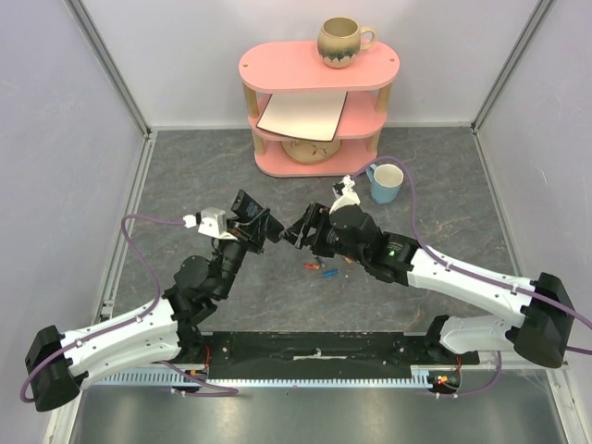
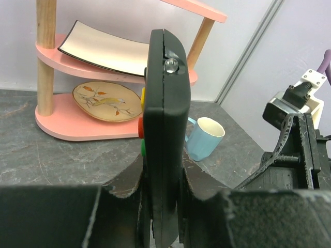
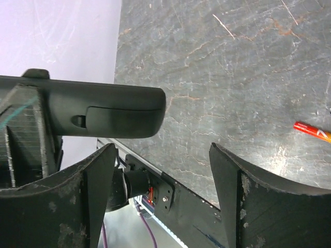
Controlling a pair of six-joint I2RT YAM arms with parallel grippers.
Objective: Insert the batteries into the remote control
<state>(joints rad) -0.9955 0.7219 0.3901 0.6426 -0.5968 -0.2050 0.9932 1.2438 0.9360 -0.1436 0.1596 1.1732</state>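
Your left fingers (image 2: pixel 129 194) are clenched on the remote control (image 2: pixel 164 119), one pad against each broad face. The remote stands upright out of the grip, seen edge-on from that wrist, with yellow, red and green buttons bulging on one side and the small clear bulb at its top end. Your right fingers (image 3: pixel 98 181) are released and spread wide, with grey desk (image 1: pixel 185 185), the black base rail and cables showing between them. From that wrist the remote's back lies across the upper left, its cover latch visible. Its rounded end reaches past one finger, out over the gap, and you cannot tell whether it touches. From above, your right fingertips come up to one end of the remote over the middle of the desk. The batteries (image 1: pixel 319 270) lie loose in a small cluster on the desk just on the near-edge side of your right fingers, red-orange and blue among them. One red-orange battery (image 3: pixel 312 132) lies flat off to the side of the open fingers. Toward the back edge, a blue mug (image 1: pixel 386 182) stands on the desk just beside the pink shelf (image 1: pixel 314 69). The shelf carries a brown mug (image 1: pixel 342 42) on top, a white square plate (image 2: pixel 108 51) on its middle tier and a patterned plate (image 2: pixel 106 101) on the bottom.
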